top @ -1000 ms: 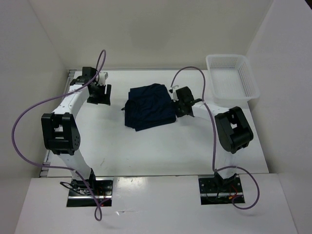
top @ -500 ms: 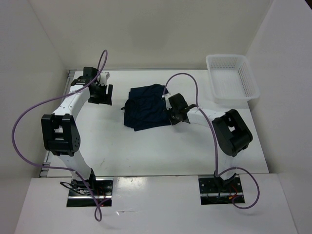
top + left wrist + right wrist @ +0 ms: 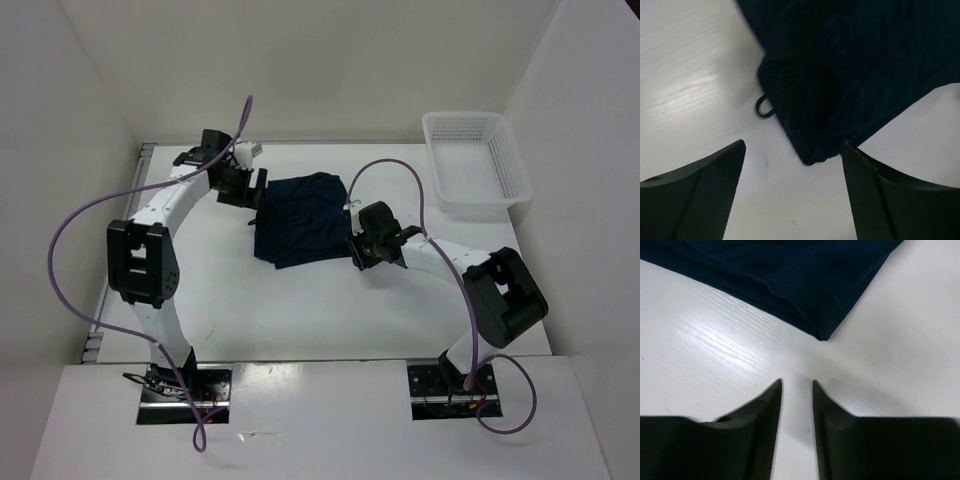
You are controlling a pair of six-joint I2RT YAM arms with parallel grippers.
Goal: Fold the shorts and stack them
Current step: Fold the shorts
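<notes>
- The shorts [image 3: 305, 220] lie as a compact, roughly folded navy bundle on the middle-far part of the table [image 3: 300, 310]. They are well apart from the white mesh basket [image 3: 433, 160] at far right.
- The left gripper [image 3: 250, 190] hangs at the bundle's far-left corner, jaws spread wide and gripping nothing.
- The right gripper [image 3: 365, 250] sits just near of the near-right corner, jaws a sliver apart and empty.
- Folding looks mostly done, but the left edge is lumpy and a drawstring loop [image 3: 764, 106] pokes out. Tidying and stacking seem to remain.
</notes>
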